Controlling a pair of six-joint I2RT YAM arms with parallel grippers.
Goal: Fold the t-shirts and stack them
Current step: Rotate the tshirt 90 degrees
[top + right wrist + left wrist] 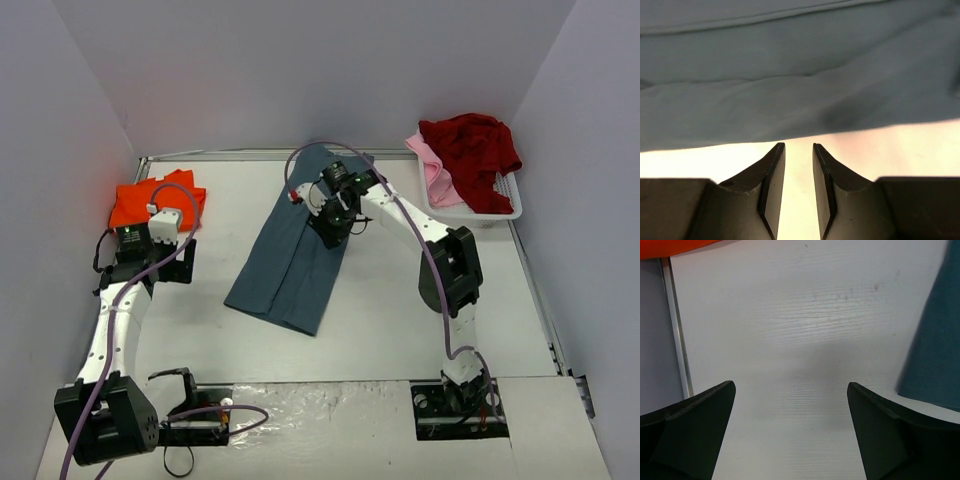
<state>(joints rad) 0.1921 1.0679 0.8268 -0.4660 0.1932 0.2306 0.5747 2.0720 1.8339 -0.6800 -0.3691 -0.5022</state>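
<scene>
Centre t-shirt mid-table, left t-shirt far left (by the wall), two t-shirts in basket far right.

The left gripper hangs over the white table with its jaws spread wide and only bare tabletop between them. Its two dark fingers fill the bottom corners of the view. A sliver of the orange t-shirt shows at the top left corner. The slate blue-grey t-shirt lies flat along the right edge, its lower hem just above the right finger. A thin metal rail runs down the left side of the table, with a grey wall beyond it.
</scene>
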